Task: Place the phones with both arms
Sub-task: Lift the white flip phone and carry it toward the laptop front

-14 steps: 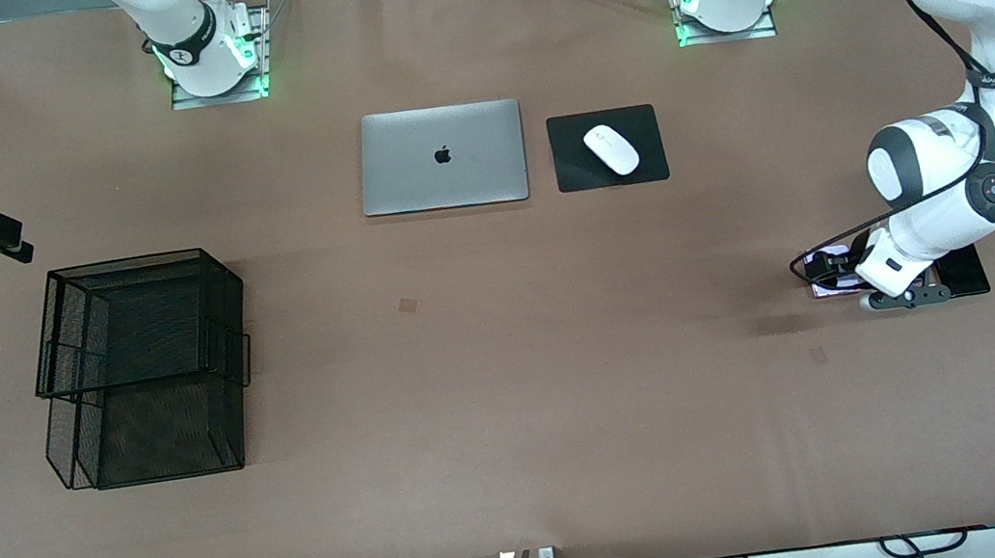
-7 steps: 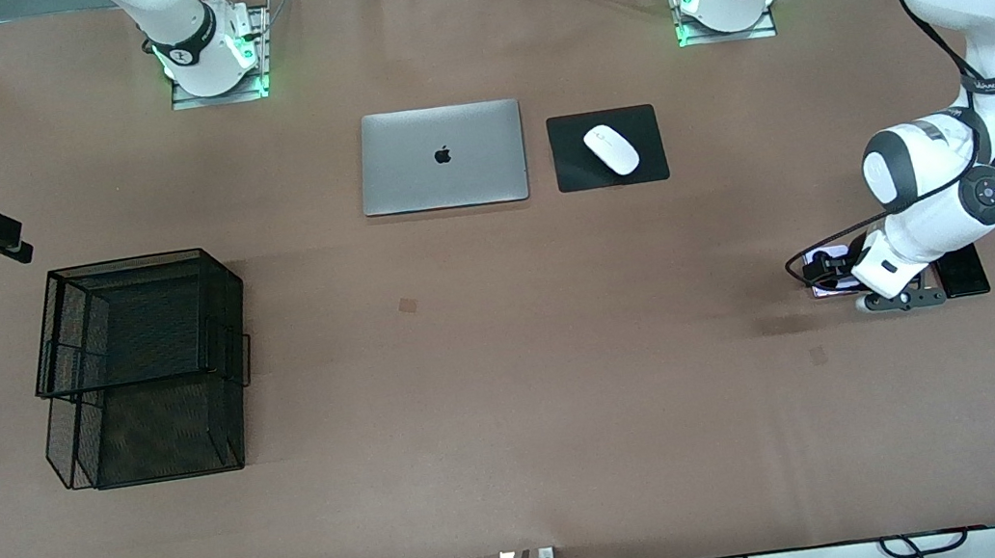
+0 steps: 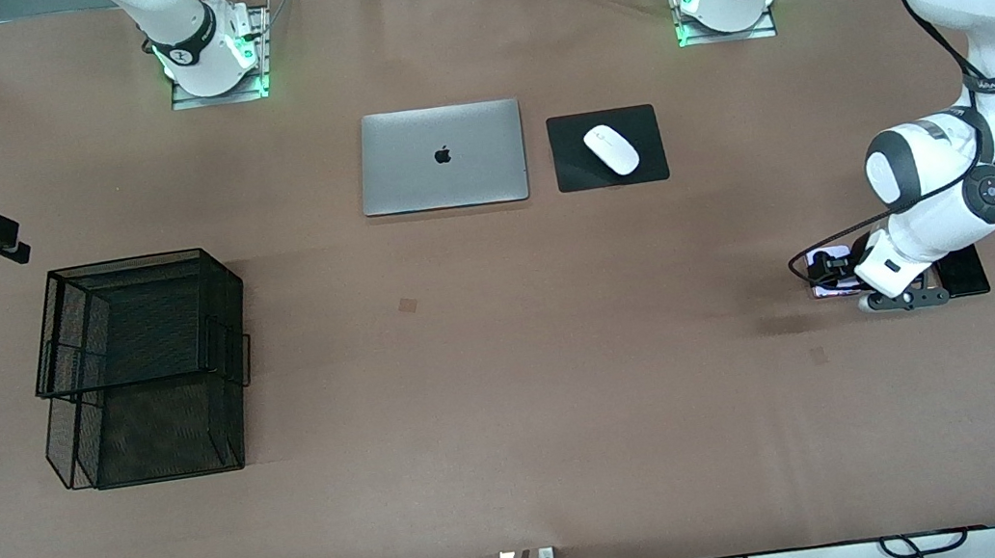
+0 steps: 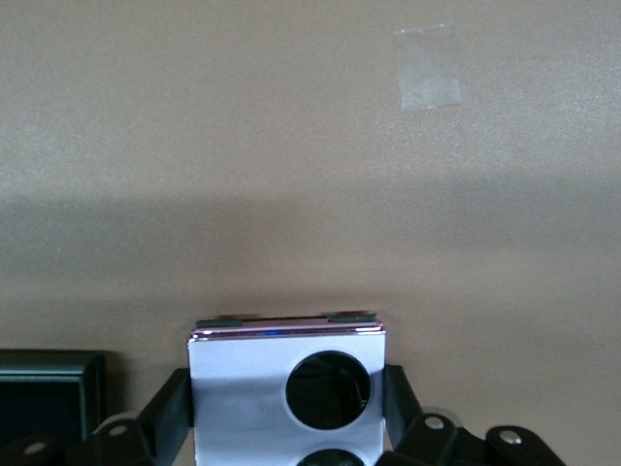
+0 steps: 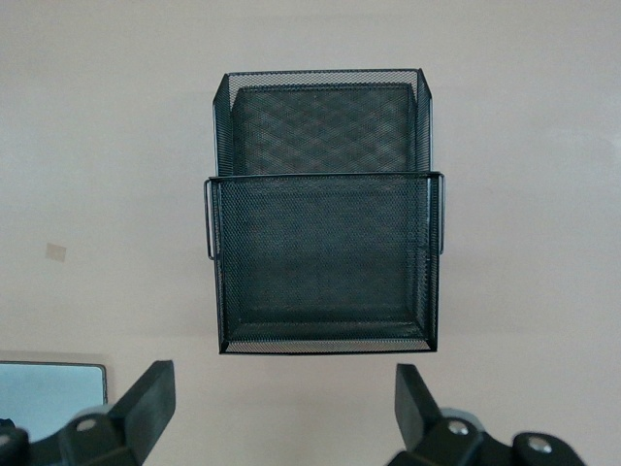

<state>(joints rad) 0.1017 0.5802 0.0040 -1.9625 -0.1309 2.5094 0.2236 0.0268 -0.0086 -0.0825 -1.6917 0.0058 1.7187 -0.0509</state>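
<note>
left gripper clamping small squarish pale-lilac flip phone low near left arm's bench edge, second lens cut off; longer black slab phone half hidden beside it. right gripper hanging open by right arm's edge.

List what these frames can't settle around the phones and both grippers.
- Pale-lilac flip phone: left wrist view cuts off its lower part; the left gripper fingers flank it, contact unclear. In front view the left arm's wrist covers most of it.
- Longer black slab phone: only one end shows past that wrist.
- Small black flip phone: cropped at the frame edge.
- Right gripper, open: waits near the black mesh tray; front view crops it.
</note>
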